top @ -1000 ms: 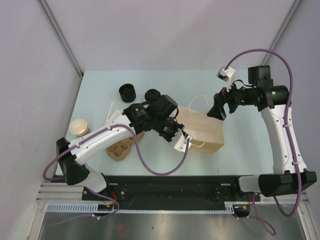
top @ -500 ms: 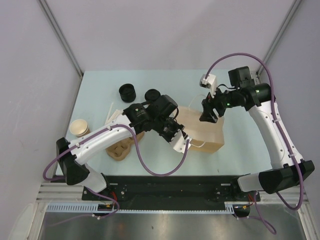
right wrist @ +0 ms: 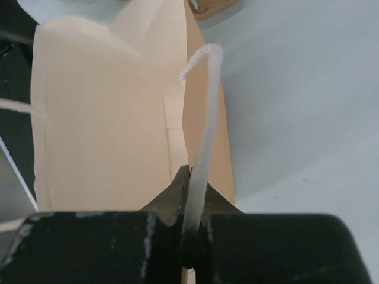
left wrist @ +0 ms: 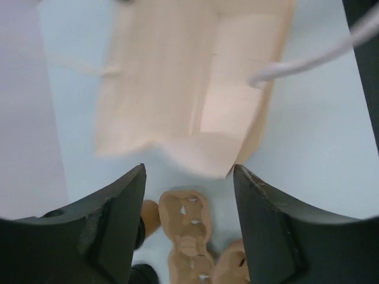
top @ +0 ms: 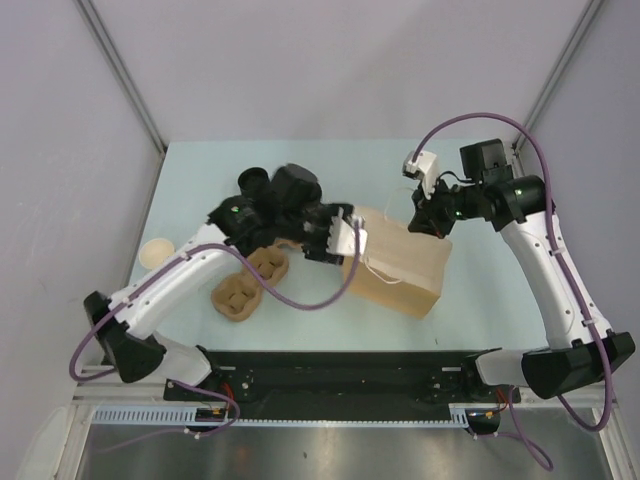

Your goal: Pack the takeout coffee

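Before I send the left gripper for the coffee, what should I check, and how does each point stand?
1. Right gripper shut on the bag's white handle: ok.
2. Left gripper open with nothing between its fingers: ok.
3. Paper bag open wide enough to take a cup: ok, both wrist views show into its open mouth.
4. Coffee cup located: ok, it shows on the left of the table in the top view.
5. Cup carrier apart from the bag: ok, bare table shows between them.
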